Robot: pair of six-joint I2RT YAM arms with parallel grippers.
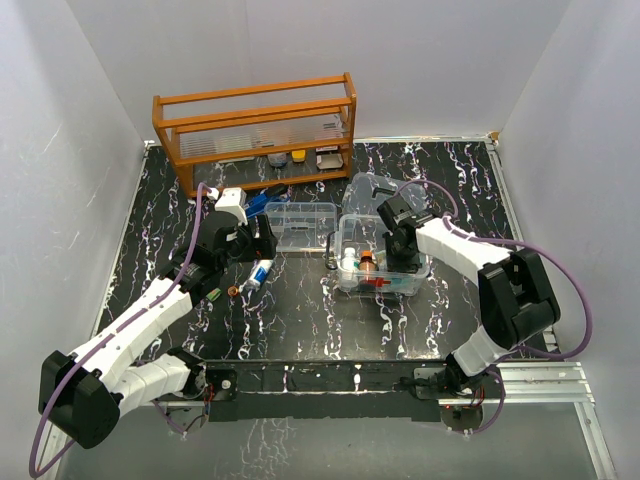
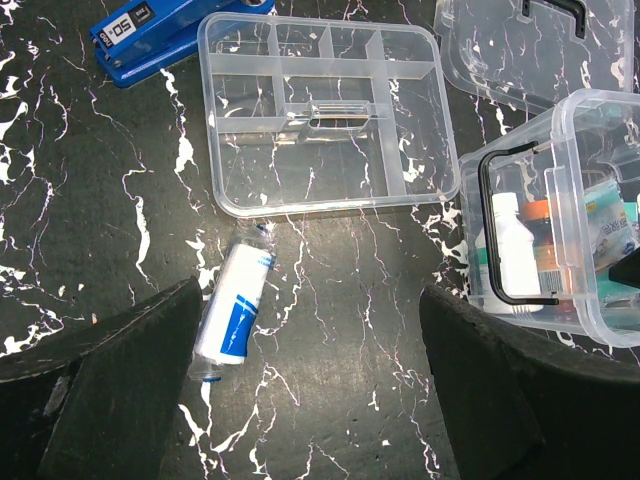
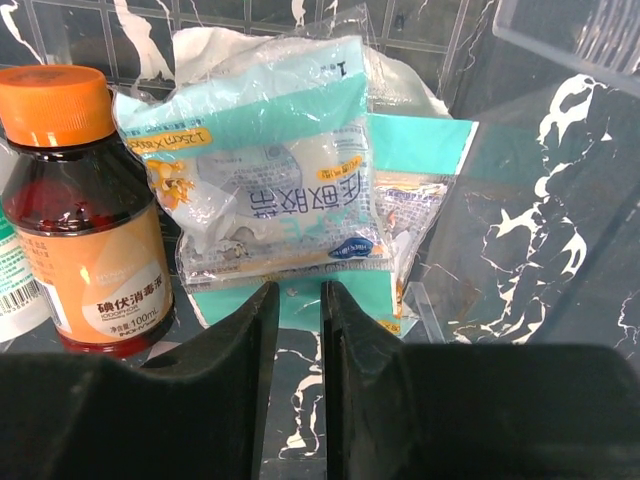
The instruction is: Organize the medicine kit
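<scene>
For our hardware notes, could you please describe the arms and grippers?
The left arm and right arm have white links and black joints, each with a purple cable. The left gripper and right gripper have broad black fingers.

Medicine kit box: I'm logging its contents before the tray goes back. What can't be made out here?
- Right wrist view: the white bottle is cut off by the left edge; only part of its label shows.
- Right wrist view: the packet behind the teal pouch is mostly covered by it.
- Right wrist view: whether the right pincer grips the pouch's edge is unclear.
- Top view: the right arm covers the box; contents too small.
</scene>
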